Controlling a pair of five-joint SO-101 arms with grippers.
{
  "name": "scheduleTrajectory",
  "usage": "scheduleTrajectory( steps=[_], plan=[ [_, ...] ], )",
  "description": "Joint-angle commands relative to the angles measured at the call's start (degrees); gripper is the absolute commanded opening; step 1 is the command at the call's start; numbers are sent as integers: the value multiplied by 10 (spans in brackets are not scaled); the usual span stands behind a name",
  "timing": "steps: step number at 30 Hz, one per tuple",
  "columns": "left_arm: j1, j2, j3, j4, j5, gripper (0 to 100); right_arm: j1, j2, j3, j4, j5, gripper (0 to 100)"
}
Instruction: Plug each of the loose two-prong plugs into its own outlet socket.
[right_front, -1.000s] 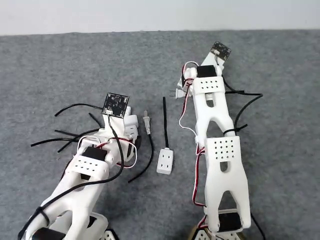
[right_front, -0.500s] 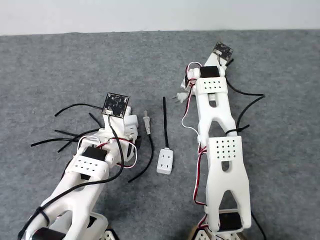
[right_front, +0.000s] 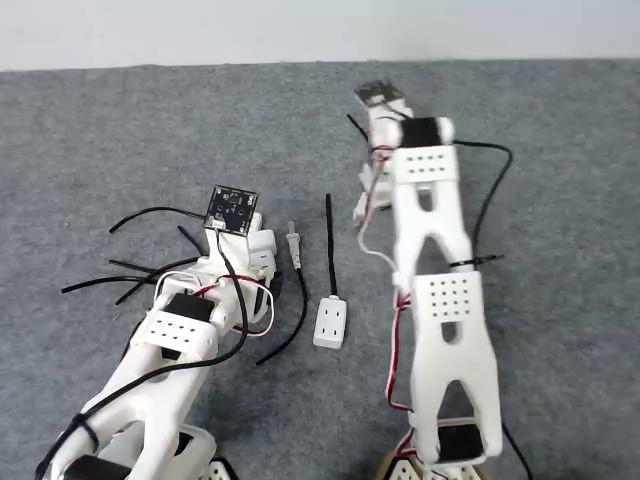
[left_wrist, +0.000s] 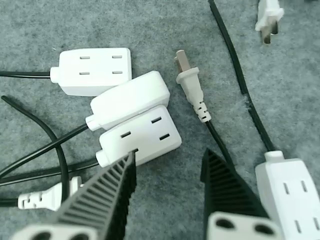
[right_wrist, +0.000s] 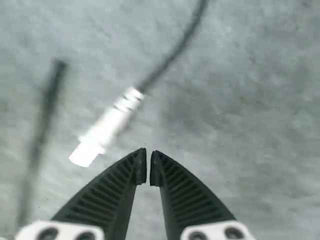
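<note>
My left gripper (left_wrist: 170, 154) hangs open just above the carpet over a cluster of white outlet sockets: one flat (left_wrist: 92, 71), one on its side (left_wrist: 131, 97), one right before the fingertips (left_wrist: 140, 134). A loose two-prong plug (left_wrist: 190, 85) on a black cord lies just beyond the tips; the high view has this plug (right_front: 294, 243) right of the left arm. Another socket (left_wrist: 290, 192) lies beside one finger, seen from above as the socket (right_front: 330, 321) mid-table. My right gripper (right_wrist: 148, 152) is shut with nothing in it, a white plug (right_wrist: 107, 132) lying ahead of it.
Grey carpet covers the table. Black cords (right_front: 150, 270) trail off to the left of the left arm. A further white plug (left_wrist: 45, 200) lies beside the left finger, and another (left_wrist: 267, 15) sits farther off. The right arm (right_front: 420, 165) stretches toward the far edge.
The right arm's wrist has swung round toward the far left, its camera board shifting from the right side to the left. The white plug beside it sits slightly nearer. The left arm has not moved.
</note>
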Motion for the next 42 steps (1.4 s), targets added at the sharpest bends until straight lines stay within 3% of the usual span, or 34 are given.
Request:
scheduleTrajectory(
  steps=[1,6,10,13,18,22,34,42],
  plan=[
    [-1,0,-21,-14,-6,196,44,-35,-3,23,33,9],
    [0,0,-21,-15,-6,196,36,-46,-21,24,-111,9],
    [0,0,-21,-15,-6,196,-14,-74,-42,25,-247,9],
    [-2,0,-21,-15,-6,196,-58,-83,-47,22,-294,9],
    [-2,0,-21,-15,-6,196,-87,-44,-46,-36,-291,9],
    [-2,0,-21,-15,-6,196,-82,3,-47,-70,-234,9],
    [-2,-1,-21,-15,-6,196,-14,53,-135,7,-222,9],
    [-3,-1,-20,-15,-6,196,-29,58,-161,3,-228,13]
  ],
)
